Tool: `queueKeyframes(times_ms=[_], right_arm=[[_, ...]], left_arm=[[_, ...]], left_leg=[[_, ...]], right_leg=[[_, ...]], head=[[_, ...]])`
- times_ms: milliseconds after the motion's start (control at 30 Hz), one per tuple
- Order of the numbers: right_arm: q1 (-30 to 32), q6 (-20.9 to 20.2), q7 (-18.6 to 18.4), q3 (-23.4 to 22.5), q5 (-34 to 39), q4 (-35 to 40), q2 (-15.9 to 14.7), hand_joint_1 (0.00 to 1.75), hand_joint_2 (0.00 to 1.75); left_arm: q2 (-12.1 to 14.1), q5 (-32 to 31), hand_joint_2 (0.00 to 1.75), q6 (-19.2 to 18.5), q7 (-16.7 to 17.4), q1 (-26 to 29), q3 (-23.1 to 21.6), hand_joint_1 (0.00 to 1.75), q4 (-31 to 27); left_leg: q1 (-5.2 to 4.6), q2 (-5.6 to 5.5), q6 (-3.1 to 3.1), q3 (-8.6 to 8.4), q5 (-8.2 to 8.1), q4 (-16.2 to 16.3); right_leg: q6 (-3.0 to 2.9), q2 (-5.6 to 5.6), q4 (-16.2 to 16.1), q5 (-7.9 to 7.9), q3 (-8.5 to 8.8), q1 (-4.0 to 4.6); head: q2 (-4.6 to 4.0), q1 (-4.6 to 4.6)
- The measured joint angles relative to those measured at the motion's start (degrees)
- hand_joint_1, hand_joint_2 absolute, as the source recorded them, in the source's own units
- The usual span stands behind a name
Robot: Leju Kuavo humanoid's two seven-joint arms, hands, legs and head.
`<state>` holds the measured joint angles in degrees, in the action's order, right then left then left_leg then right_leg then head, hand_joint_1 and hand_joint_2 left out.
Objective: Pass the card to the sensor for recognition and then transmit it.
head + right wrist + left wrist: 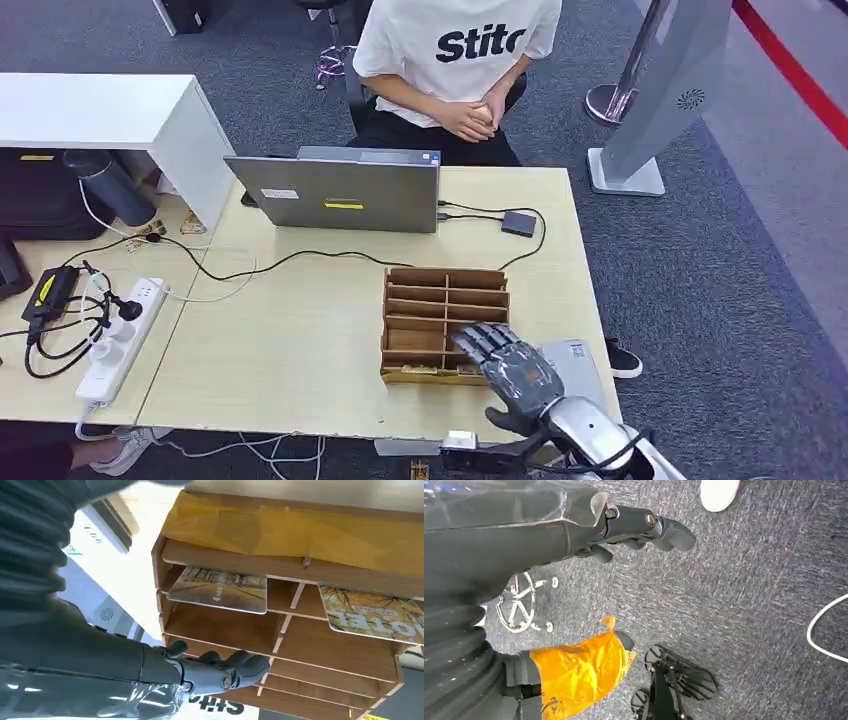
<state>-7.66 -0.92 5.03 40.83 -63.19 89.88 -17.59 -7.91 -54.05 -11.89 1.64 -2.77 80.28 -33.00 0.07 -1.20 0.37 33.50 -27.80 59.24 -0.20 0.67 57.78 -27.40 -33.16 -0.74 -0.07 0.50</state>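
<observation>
While my left hand [644, 527] hangs low over the carpet with fingers loosely curled on nothing, my right hand [510, 365] reaches over the near right corner of the wooden rack [445, 322], fingers spread and empty. In the rack's nearest row lies a card [218, 588], with a second card [374, 611] in the next slot. The cards look thin, stiff, light and slick, so I judge a pinch on the protruding edge best.
</observation>
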Motion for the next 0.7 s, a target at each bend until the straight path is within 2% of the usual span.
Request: queueKeyframes(times_ms=[33,100,133,233,700], right_arm=[[0.01,0.09,-0.02,0.00,-0.28,0.00,0.00,1.27,1.75],[0.01,0.26,-0.11,0.00,-0.87,0.00,0.11,1.59,1.75],[0.01,0.31,-0.11,0.00,-1.00,0.00,0.15,1.66,1.75],[0.02,0.48,-0.13,0.00,-1.11,-0.02,0.28,1.75,1.75],[0.05,1.86,-1.31,-1.18,-4.09,-0.37,1.38,1.75,1.75]], left_arm=[[0.00,0.00,1.75,0.00,0.00,0.00,0.00,0.00,0.00],[0.00,0.00,1.75,0.02,0.00,-0.01,0.00,0.00,0.00],[0.00,0.02,1.75,0.02,0.00,-0.01,0.00,0.00,0.00],[0.00,0.02,1.75,0.07,0.02,-0.01,0.00,0.00,0.00],[-0.07,0.20,1.75,0.09,0.09,-0.05,0.00,0.00,0.00]], left_leg=[[0.00,0.00,0.00,0.00,0.00,0.00],[0.00,0.00,0.00,0.00,0.00,0.00],[0.00,0.00,0.00,0.00,0.00,0.00],[0.00,0.00,0.00,0.00,0.00,0.00],[0.00,0.00,0.00,0.00,0.00,0.00]], right_leg=[[0.00,0.00,0.00,0.00,0.00,0.00],[0.00,0.00,0.00,0.00,0.00,0.00],[0.00,0.00,0.00,0.00,0.00,0.00],[0.00,0.00,0.00,0.00,0.00,0.00],[0.00,0.00,0.00,0.00,0.00,0.00]], head=[[0.00,0.00],[0.00,0.00],[0.00,0.00],[0.00,0.00],[0.00,-0.02]])
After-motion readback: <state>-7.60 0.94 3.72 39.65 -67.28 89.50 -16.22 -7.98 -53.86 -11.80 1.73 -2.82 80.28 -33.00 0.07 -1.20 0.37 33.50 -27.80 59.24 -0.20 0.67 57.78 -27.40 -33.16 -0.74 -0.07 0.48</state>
